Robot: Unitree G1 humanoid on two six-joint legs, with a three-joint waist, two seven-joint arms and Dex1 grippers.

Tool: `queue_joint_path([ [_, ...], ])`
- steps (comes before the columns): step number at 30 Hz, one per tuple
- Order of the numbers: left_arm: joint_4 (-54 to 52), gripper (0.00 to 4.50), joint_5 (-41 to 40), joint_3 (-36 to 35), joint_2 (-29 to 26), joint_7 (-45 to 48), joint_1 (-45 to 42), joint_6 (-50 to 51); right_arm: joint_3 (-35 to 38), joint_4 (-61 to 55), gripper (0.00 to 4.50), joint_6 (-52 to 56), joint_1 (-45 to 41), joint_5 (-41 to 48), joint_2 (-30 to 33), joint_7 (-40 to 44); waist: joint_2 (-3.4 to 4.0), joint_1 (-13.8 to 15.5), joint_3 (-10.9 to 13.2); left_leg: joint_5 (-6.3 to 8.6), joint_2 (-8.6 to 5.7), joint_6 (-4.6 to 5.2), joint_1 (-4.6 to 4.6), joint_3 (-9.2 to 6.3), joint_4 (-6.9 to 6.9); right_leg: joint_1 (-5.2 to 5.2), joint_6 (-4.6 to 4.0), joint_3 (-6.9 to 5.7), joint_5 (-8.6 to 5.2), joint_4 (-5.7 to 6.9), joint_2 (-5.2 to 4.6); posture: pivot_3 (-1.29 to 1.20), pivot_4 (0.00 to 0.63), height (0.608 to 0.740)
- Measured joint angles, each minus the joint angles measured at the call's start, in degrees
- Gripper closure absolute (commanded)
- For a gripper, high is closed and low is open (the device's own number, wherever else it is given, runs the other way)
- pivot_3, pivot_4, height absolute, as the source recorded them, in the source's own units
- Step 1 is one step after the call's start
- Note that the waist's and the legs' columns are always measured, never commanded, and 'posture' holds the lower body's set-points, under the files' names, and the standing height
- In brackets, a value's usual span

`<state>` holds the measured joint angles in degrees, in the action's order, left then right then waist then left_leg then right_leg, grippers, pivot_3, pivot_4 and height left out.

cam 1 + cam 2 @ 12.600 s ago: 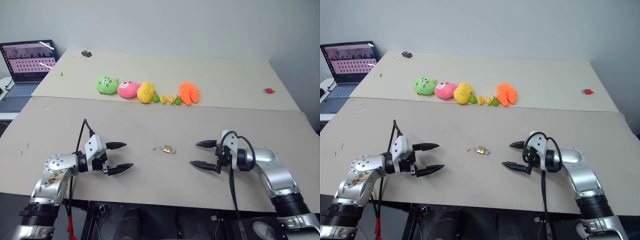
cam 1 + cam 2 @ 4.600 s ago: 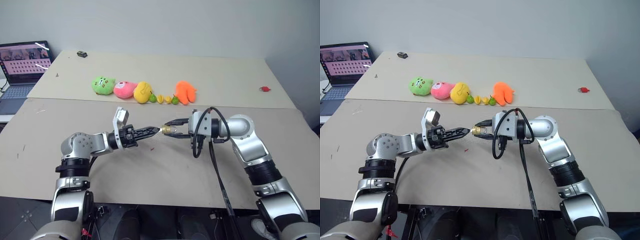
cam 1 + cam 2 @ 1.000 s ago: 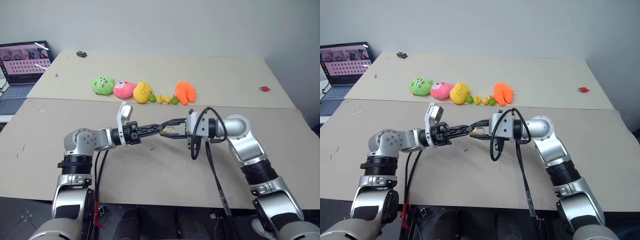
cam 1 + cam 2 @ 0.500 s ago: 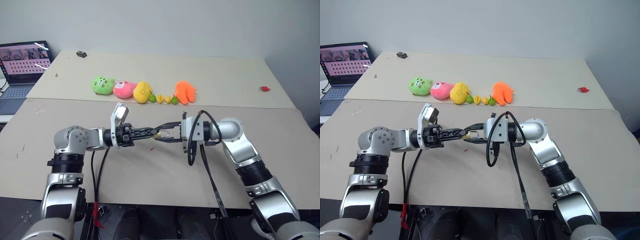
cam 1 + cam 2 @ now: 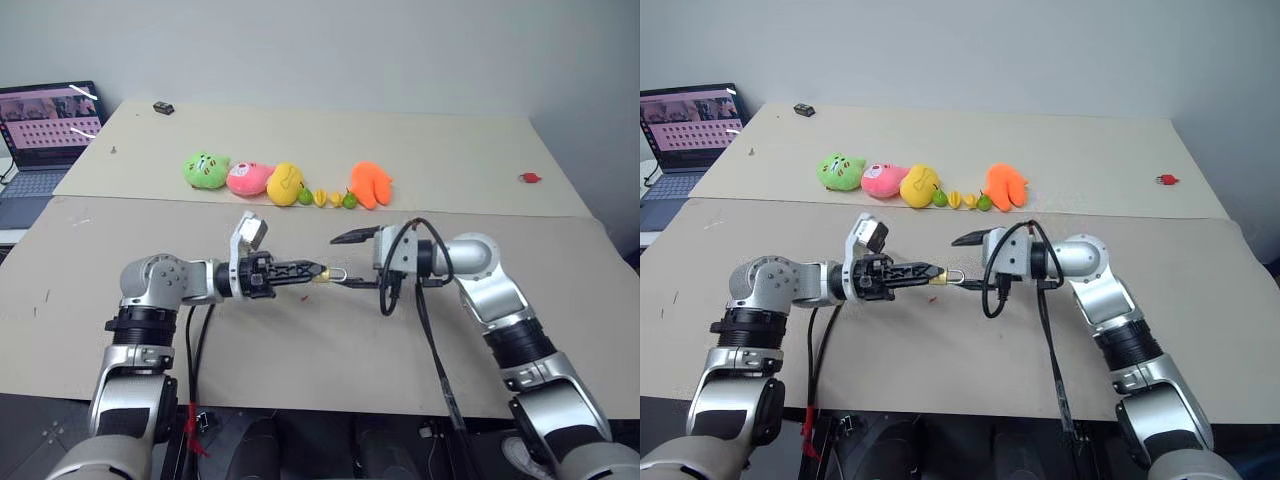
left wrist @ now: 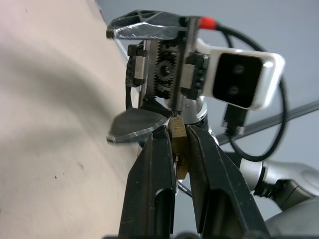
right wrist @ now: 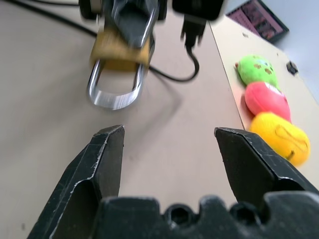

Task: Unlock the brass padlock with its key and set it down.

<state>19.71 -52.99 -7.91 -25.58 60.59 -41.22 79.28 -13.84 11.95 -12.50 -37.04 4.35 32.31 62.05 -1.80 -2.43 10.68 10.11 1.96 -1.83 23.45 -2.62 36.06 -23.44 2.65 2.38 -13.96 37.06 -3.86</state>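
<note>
The brass padlock [image 5: 325,275] hangs in the air over the near table, pinched at the tips of my left gripper [image 5: 316,271], which is shut on its gold body. Its silver shackle [image 7: 116,92] points toward my right gripper [image 5: 337,262]. That gripper is open, with one finger above and one below the shackle, a small gap away and not touching it. In the left wrist view the padlock [image 6: 177,133] sits between my two fingers. The key is hidden. A tiny reddish speck [image 5: 303,297] lies on the table under my left fingers.
A row of plush toys, green [image 5: 205,168], pink [image 5: 245,178], yellow [image 5: 285,183] and orange [image 5: 372,185], lies on the far table with small toy fruits [image 5: 330,198]. A laptop [image 5: 45,125] stands at far left. A small red object [image 5: 530,178] lies far right.
My right gripper has opened, let go of the padlock and drawn back to the right. The padlock stays in my left gripper, which has hardly moved.
</note>
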Motion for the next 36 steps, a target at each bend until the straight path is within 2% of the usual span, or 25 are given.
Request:
queue_joint_path([
  [3, 1.4, 4.5, 0.0, -1.2, 0.0, -0.8, -0.4, 0.0, 1.5, 0.2, 1.77, 0.0, 1.6, 0.6, 0.8, 0.4, 0.0, -0.1, 0.0, 0.0, 0.01, 0.0, -0.01, 0.01, -0.01, 0.0, 0.0, 0.01, 0.0, 0.0, 0.01, 0.0, 0.15, 0.722],
  [11, 3.5, 4.5, -0.3, -4.2, 1.6, -3.3, -1.5, -0.3, 1.5, 0.2, 4.47, -0.1, 3.2, 1.4, 0.3, 0.4, 0.0, 0.0, 0.0, 0.0, 0.0, 0.0, 0.0, 0.0, 0.0, 0.01, 0.0, 0.01, 0.0, 0.01, 0.0, 0.0, 0.15, 0.722],
  [20, 3.5, 4.5, -0.4, -4.7, 2.6, -4.7, -1.5, -0.1, 1.5, 0.0, 4.47, 0.1, 3.4, 1.1, -2.3, -1.1, 0.0, -0.1, 0.0, 0.0, 0.01, 0.0, -0.03, 0.0, -0.01, 0.01, 0.0, 0.01, 0.0, 0.02, 0.01, 0.0, 0.15, 0.722],
  [29, 3.5, 4.5, -0.5, -4.7, 2.9, -4.9, -1.5, -0.1, 2.1, 1.1, 4.47, -1.2, -1.3, 0.2, -2.7, -3.2, 0.0, 0.0, 0.0, 0.0, -0.01, 0.0, 0.0, 0.0, 0.0, 0.01, -0.06, 0.01, 0.04, 0.01, -0.02, 0.0, 0.15, 0.722],
  [36, 3.6, 4.5, -0.6, -5.2, 2.9, -5.0, -1.5, -0.1, 3.6, -5.2, 4.47, 1.3, -1.4, 4.5, -1.8, -1.1, 0.0, -0.2, 0.0, 0.0, 0.01, 0.0, -0.03, -0.01, -0.02, 0.01, -0.1, 0.01, 0.06, 0.02, 0.01, 0.0, 0.15, 0.722],
])
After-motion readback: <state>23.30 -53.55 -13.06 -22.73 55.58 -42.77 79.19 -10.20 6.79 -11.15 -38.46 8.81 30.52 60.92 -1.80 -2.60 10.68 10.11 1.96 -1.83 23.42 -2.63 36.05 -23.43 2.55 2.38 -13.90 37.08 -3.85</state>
